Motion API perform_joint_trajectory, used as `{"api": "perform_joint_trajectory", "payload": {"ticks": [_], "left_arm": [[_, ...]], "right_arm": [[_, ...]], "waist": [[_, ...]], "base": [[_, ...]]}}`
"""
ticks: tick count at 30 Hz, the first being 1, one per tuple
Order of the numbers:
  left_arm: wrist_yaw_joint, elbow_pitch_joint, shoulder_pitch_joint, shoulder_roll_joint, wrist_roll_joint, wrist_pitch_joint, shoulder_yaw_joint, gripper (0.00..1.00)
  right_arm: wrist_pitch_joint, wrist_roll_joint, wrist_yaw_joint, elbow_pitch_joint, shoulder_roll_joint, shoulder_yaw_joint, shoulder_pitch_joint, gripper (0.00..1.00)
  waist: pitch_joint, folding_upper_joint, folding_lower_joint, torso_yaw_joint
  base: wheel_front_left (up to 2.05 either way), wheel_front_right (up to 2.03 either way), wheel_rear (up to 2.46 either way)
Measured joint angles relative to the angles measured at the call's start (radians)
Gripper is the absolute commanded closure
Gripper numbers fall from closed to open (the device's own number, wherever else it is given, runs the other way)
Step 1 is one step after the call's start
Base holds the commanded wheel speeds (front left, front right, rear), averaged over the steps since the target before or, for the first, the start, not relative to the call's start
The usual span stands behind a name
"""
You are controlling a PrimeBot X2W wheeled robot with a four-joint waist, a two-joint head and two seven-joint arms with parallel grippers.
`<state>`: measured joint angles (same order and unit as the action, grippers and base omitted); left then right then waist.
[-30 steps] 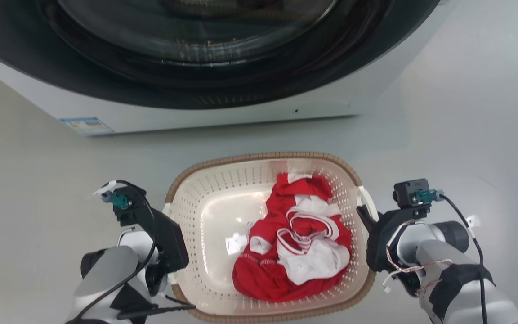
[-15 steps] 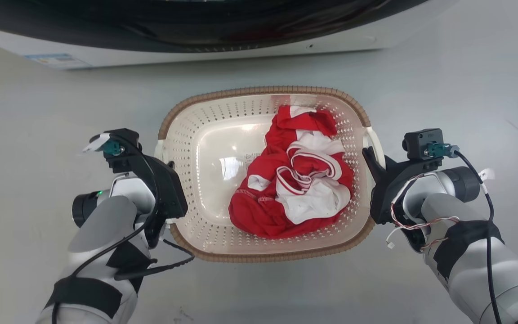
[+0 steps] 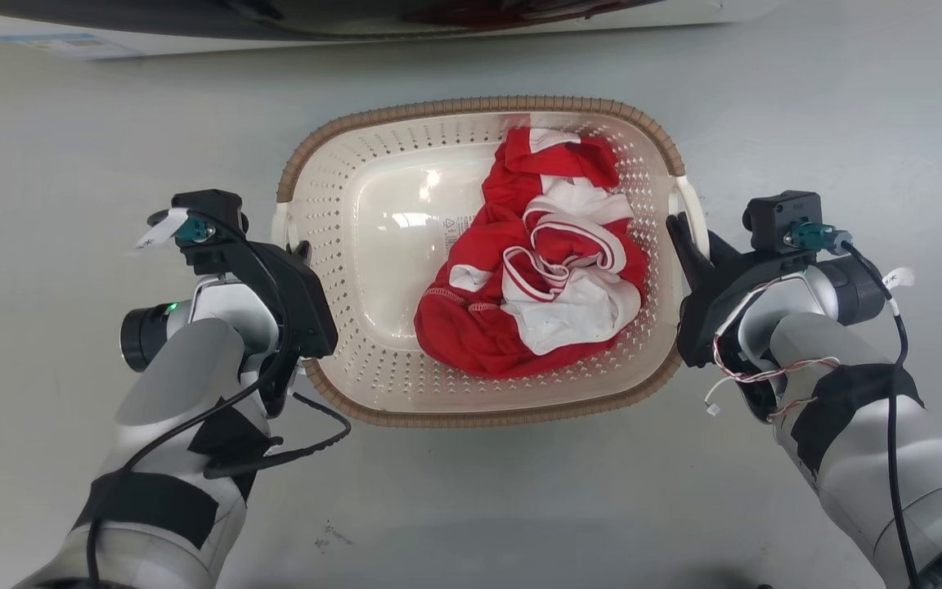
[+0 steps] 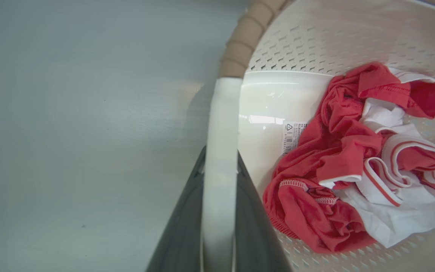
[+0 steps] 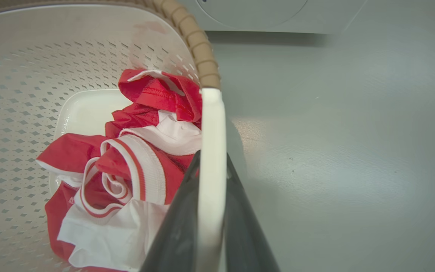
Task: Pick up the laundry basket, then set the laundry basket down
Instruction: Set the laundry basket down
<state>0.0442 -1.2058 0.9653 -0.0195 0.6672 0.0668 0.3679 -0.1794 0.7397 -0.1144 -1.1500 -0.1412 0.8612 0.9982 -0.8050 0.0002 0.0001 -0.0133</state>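
— Laundry basket (image 3: 340, 245): which way does it lie from each pincer?

— Begin at the left pincer (image 3: 299, 249). Its two dark fingers are clamped on the white left handle (image 4: 220, 113), one on either side of the strip. The right pincer (image 3: 682, 237) grips the right handle (image 5: 212, 124) the same way. So the laundry basket lies between them, to the right of one and to the left of the other.

— And its long axis?

— It runs left to right, handle to handle, in line with the two pincers, and neither arm is the nearer. I judge that any raising or lowering must be done level, with both arms together, or the basket will tip toward one end.

— What does it hold?

— Crumpled red-and-white clothing (image 3: 545, 270), heaped toward the right half. The left half shows bare plastic and a small printed label (image 4: 292, 136).

— Where is it in the scene?

— It is over the grey floor (image 3: 471, 507), on the near side of the washing machine (image 3: 356, 16) and apart from it. Whether its base touches the floor, I cannot tell.
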Motion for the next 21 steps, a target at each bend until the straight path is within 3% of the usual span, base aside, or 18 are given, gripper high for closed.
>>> {"api": "perform_joint_trajectory", "payload": {"ticks": [21], "left_arm": [[0.026, -0.034, 0.037, 0.000, -0.004, -0.017, 0.010, 1.00]], "right_arm": [[-0.035, -0.001, -0.001, -0.051, 0.009, -0.004, 0.040, 1.00]], "waist": [[-0.067, -0.0004, -0.0003, -0.001]], "base": [[0.00, 0.00, 0.00]]}}
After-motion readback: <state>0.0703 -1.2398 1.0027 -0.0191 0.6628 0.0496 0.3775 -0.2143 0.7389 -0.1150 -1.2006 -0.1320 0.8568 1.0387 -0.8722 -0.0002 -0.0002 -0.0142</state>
